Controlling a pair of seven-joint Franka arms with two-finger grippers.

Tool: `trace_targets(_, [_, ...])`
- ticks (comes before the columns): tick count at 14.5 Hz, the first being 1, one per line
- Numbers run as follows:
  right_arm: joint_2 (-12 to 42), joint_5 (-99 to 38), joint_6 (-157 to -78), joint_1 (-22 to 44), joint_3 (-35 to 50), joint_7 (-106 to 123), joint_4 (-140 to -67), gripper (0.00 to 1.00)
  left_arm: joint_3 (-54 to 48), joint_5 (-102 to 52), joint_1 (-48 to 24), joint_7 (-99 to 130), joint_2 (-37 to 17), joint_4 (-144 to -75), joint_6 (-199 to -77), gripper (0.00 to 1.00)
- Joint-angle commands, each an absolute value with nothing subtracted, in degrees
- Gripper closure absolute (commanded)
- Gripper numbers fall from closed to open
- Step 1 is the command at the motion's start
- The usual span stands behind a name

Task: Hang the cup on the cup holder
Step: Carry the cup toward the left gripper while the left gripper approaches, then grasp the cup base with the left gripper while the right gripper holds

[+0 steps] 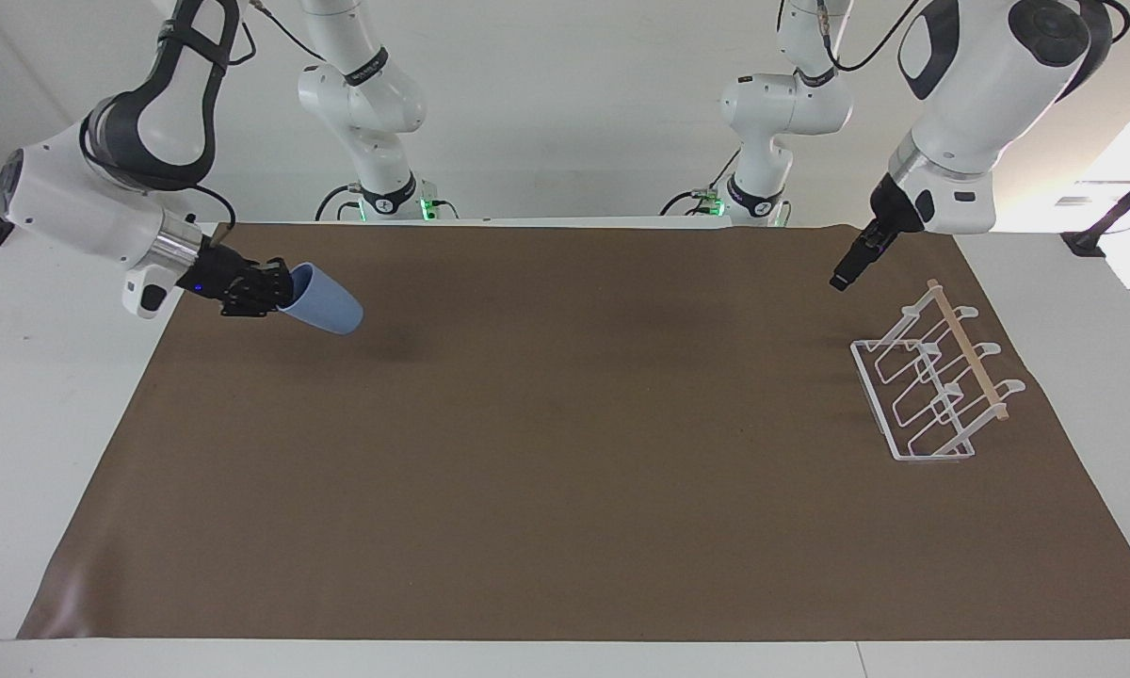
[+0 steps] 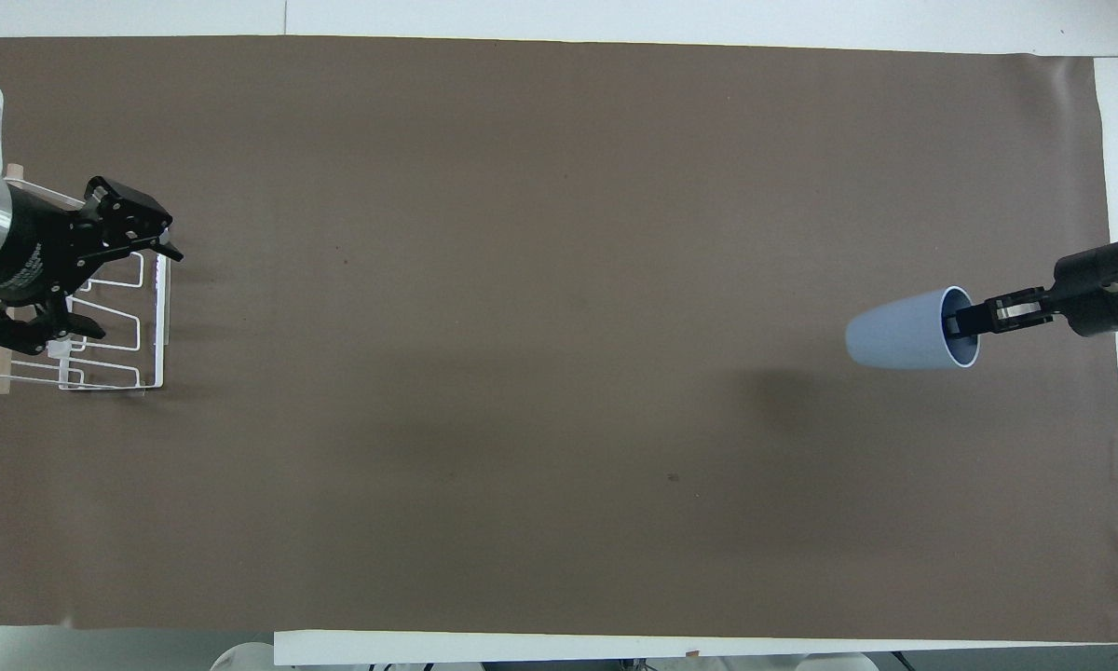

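The light-blue cup (image 1: pixel 325 303) is off the mat and tilted about a third of the way toward level, its base pointing toward the left arm's end of the table; it also shows in the overhead view (image 2: pixel 899 329). My right gripper (image 1: pixel 278 287) is shut on the cup's rim, one finger inside the mouth (image 2: pixel 960 321). The white wire cup holder (image 1: pixel 932 386) with its wooden rod stands on the mat at the left arm's end (image 2: pixel 112 354). My left gripper (image 1: pixel 852 268) is open and empty, raised over the holder (image 2: pixel 135 292).
A brown mat (image 1: pixel 565 471) covers most of the white table (image 1: pixel 19 424). The two arm bases (image 1: pixel 386 202) stand at the table's edge nearest the robots. Nothing else lies on the mat (image 2: pixel 522 280).
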State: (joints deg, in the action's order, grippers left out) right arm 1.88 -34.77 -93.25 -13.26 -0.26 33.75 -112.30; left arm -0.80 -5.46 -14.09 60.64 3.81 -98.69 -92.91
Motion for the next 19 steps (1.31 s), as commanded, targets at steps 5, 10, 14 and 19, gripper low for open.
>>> trace_targets(5, [0.53,-56.04,-95.17,-0.99,0.18,16.54,-114.52,1.00,-0.18,-18.61,-24.15,89.26,5.10,-100.99,-103.53,0.00])
trace_targets(10, [0.26,-70.20,-104.58,9.22,0.18,6.69,-115.84,1.00,-0.18,-25.40,-29.17,97.02,3.52,-100.99,-107.83,0.00])
trace_targets(14, [0.26,-76.72,-106.17,12.03,0.18,3.96,-115.84,1.00,-0.18,-25.40,-32.51,101.24,2.20,-100.63,-111.44,0.00])
trace_targets(19, [0.26,-76.99,-112.66,18.97,0.18,2.64,-116.10,1.00,-0.26,-25.84,-34.53,105.81,1.59,-99.85,-115.22,0.00])
